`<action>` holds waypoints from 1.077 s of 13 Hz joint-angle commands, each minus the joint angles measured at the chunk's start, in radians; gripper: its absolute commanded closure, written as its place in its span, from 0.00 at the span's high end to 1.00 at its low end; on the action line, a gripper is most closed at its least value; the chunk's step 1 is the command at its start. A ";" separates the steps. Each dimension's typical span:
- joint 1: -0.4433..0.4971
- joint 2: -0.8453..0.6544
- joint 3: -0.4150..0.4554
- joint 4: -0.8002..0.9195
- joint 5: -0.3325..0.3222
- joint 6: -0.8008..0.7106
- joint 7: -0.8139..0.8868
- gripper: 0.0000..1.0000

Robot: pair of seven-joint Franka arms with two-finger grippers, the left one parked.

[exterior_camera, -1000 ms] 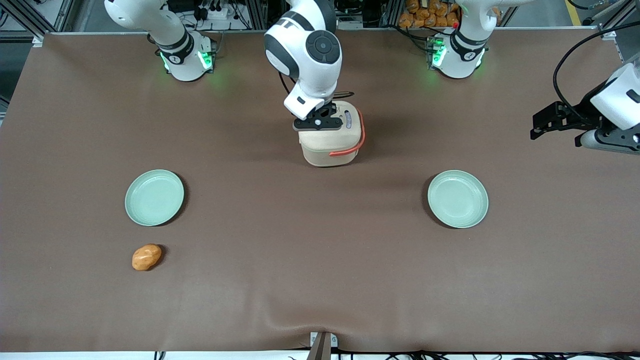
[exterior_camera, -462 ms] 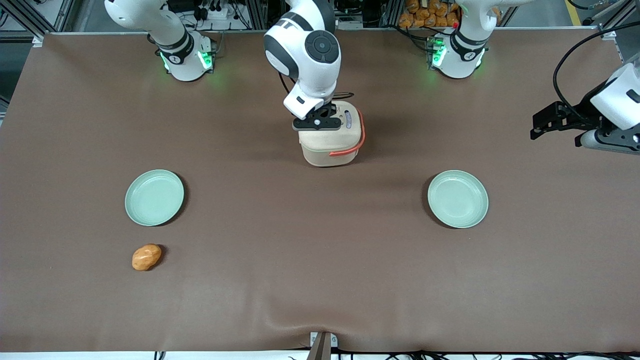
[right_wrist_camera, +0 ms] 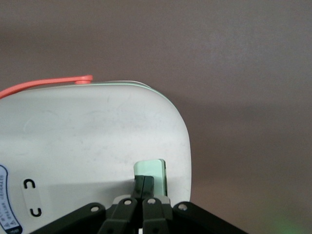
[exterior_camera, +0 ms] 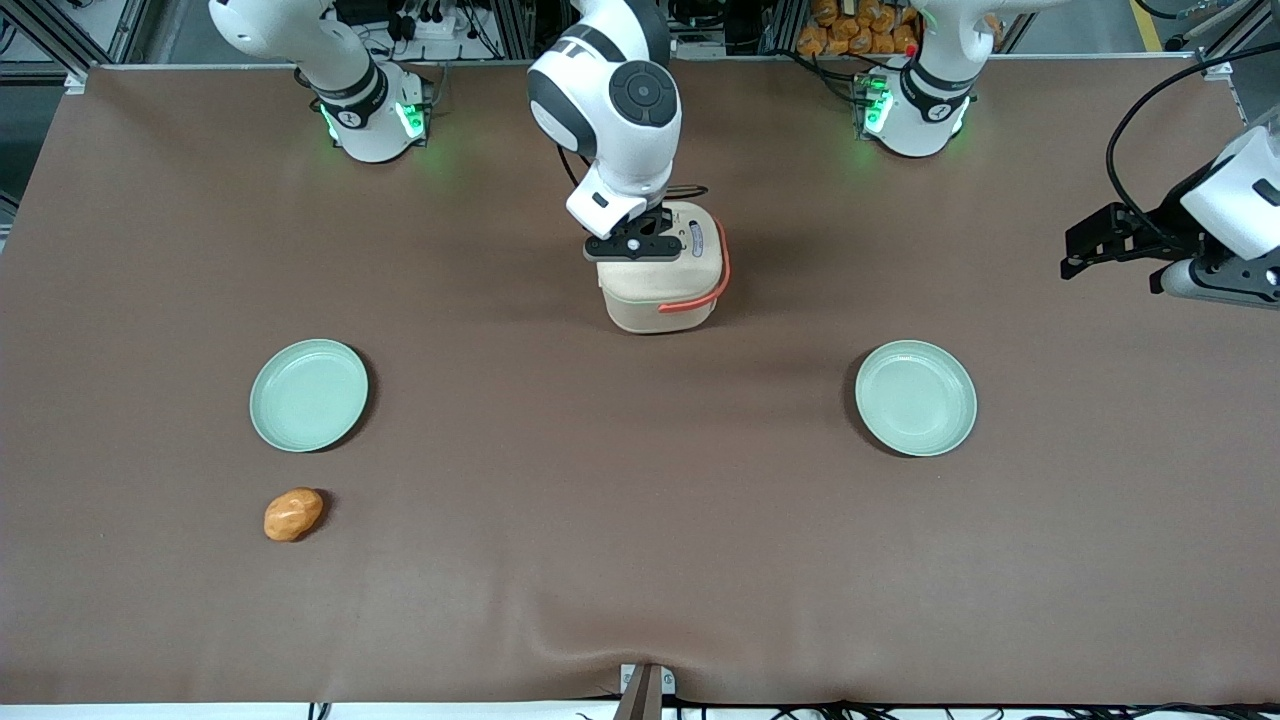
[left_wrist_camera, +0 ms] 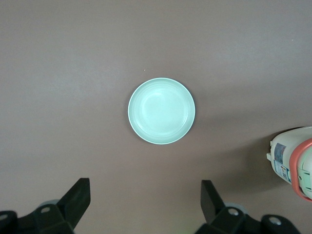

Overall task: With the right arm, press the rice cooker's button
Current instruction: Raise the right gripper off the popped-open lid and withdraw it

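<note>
Front view: the rice cooker [exterior_camera: 661, 280] is seen standing mid-worktop, nearer the arm bases than either plate. The worktop [exterior_camera: 620, 520] is covered by a brown, slightly wrinkled mat; metal framing, cables and a pile of orange items are seen at its edge farthest from the camera.

The pincer [exterior_camera: 640, 243] is held directly over the cooker's lid, on the right arm [exterior_camera: 610, 100] bent down from above. In the right wrist view the fingers [right_wrist_camera: 138, 186] are seen pressed together, and their tips are set against the pale green button [right_wrist_camera: 151, 173] at the lid's edge. Nothing is held between them.

The cooker [right_wrist_camera: 92, 141] is shown as a cream, rounded cube with a smooth, lightly scuffed lid. A coral handle [exterior_camera: 700, 290] is laid around its side toward the parked arm and its face nearest the camera. A small label [exterior_camera: 697, 237] is seen on the lid.

One pale green plate [exterior_camera: 309, 394] lies toward the working arm's end, nearer the camera than the cooker. Another plate [exterior_camera: 915, 397] lies toward the parked arm's end. An orange lump [exterior_camera: 293, 514] rests near the first plate, nearer the camera.
</note>
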 commanded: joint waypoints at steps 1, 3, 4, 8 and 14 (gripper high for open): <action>-0.003 0.032 -0.007 -0.045 0.015 0.042 0.015 0.00; -0.021 -0.017 -0.008 -0.015 0.024 -0.026 0.003 0.00; -0.036 -0.039 -0.008 0.036 0.033 -0.104 0.000 0.00; -0.095 -0.062 -0.016 0.263 0.030 -0.352 -0.002 0.00; -0.243 -0.123 -0.082 0.381 0.013 -0.521 -0.164 0.00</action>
